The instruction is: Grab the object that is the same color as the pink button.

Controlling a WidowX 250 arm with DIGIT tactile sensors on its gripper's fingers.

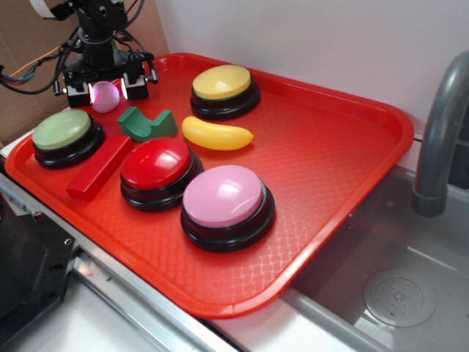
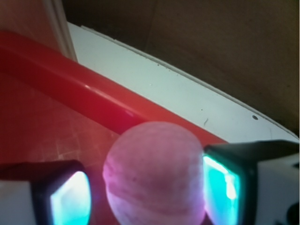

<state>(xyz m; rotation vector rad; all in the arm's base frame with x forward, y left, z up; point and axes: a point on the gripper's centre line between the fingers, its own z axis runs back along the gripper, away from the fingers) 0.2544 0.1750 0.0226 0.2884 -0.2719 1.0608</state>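
The gripper [image 1: 105, 94] has its fingers [image 2: 70, 201] around the pink ball [image 1: 105, 96], seemingly touching. The lift off the tray [image 1: 330, 147] looks left to do.

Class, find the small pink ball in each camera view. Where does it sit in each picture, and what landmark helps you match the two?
Exterior: the small pink ball sits upper left, between the claw pads on the red tray.
Wrist: the ball fills the bottom centre, between the two glowing pads.
Shared landmark: the tray's raised red rim behind the ball.
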